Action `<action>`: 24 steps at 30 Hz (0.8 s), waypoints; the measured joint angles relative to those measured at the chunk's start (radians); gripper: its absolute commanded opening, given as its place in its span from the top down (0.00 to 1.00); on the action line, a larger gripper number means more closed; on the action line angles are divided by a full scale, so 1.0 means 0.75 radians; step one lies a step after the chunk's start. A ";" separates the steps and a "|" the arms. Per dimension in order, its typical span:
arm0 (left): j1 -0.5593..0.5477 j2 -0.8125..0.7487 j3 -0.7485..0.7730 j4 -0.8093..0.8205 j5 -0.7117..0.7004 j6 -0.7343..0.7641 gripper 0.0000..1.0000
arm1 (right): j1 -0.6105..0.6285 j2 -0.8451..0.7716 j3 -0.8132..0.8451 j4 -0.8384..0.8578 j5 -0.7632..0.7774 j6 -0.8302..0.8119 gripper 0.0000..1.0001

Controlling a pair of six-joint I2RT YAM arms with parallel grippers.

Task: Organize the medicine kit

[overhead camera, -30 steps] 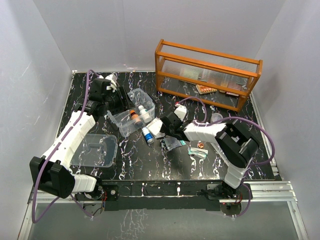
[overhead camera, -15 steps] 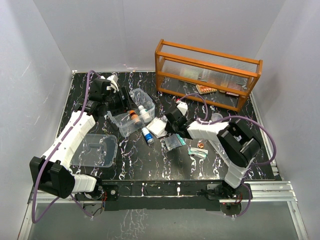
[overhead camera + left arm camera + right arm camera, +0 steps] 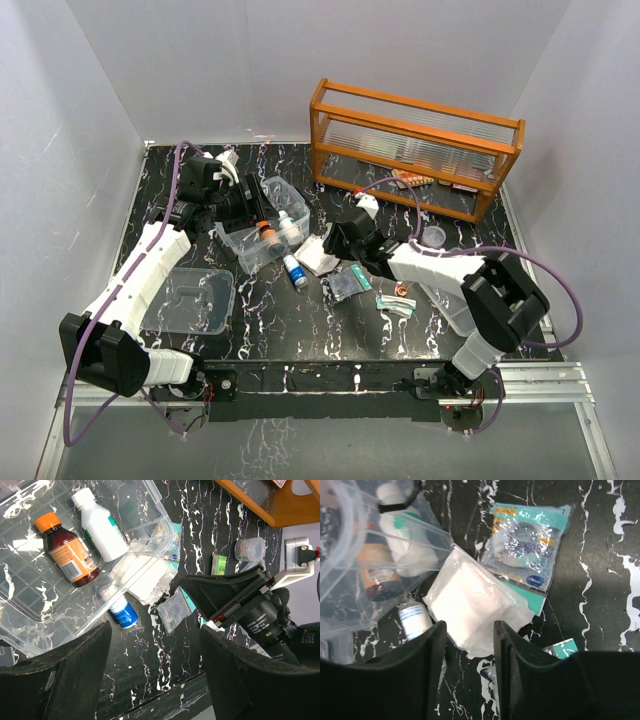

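Medicine kit (image 3: pixel 248 258) beneath left claw (image 3: pixel 155 630); right claw (image 3: pixel 468 630) just beside, apart.

Robot lab test cell, not a home or clinic. Plain white panels (image 3: pixel 100 80) box in a black marbled table (image 3: pixel 280 335) on 3 sides. An alu. extrusion rail (image 3: pixel 540 380) runs along its near edge, w/ left arm (image 3: pixel 150 265) and right arm (image 3: pixel 430 265) bolted there and purple cables (image 3: pixel 66 420) looping off them. Staged props: medicine kit (image 3: pixel 262 225) left of centre, orange rack (image 3: pixel 415 145) at the far right corner.
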 measured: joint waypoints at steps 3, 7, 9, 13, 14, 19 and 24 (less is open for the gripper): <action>0.000 0.000 0.000 0.000 0.002 0.000 0.30 | 0.000 0.087 0.059 -0.072 0.015 0.027 0.49; 0.000 0.000 0.000 0.000 0.002 -0.001 0.30 | 0.000 0.198 0.104 -0.138 0.026 0.052 0.49; 0.000 0.000 0.000 0.000 0.002 -0.001 0.30 | 0.001 0.240 0.120 -0.164 0.034 0.055 0.51; 0.000 0.000 0.000 0.001 0.003 -0.006 0.30 | 0.001 0.284 0.166 -0.169 0.047 0.056 0.65; 0.000 0.000 0.000 0.001 0.003 -0.008 0.30 | 0.001 0.292 0.173 -0.169 0.050 0.056 0.71; 0.000 0.000 0.000 0.001 0.004 -0.010 0.30 | 0.001 0.318 0.178 -0.167 0.064 0.056 0.95; 0.000 0.000 0.000 0.001 0.008 -0.010 0.29 | 0.001 0.319 0.178 -0.163 0.074 0.051 1.00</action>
